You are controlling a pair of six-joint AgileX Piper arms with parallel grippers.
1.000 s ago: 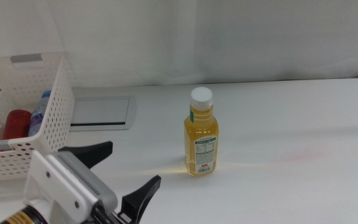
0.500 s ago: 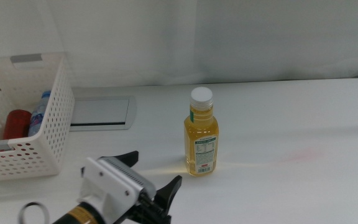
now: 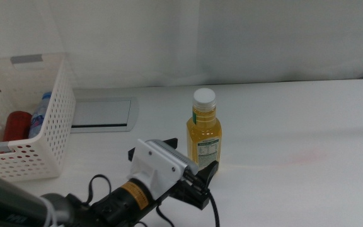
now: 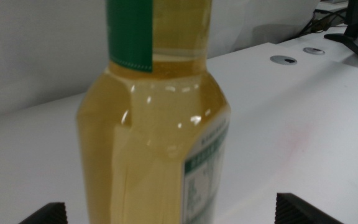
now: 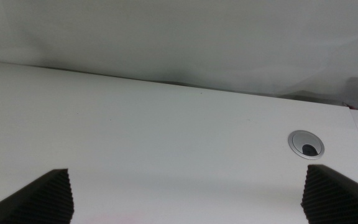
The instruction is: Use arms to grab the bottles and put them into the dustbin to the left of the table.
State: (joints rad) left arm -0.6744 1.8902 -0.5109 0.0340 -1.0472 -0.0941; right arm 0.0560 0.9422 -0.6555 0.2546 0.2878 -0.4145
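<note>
White table [image 3: 282,120] before a pale curtain, tea bottle [image 3: 204,133] standing upright near its middle.
Middle view: the left gripper [image 3: 172,165] is reaching with jaws spread just beside the bottle's base; the dustbin [image 3: 40,120] is holding a red can [image 3: 16,125] and water bottle [image 3: 40,112]. Left wrist view: the bottle is filling the gap between the open jaws, untouched. Right wrist view: the right gripper [image 5: 188,196] is waiting, jaws wide apart over bare tabletop.

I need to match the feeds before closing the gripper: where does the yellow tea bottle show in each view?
Middle view: the yellow tea bottle stands upright at table centre, with the left gripper reaching its base from the near left.
Left wrist view: the bottle fills the frame, between that gripper's open jaws.
Right wrist view: not in it; only bare table.
Shared landmark: the bottle's green label.
</note>
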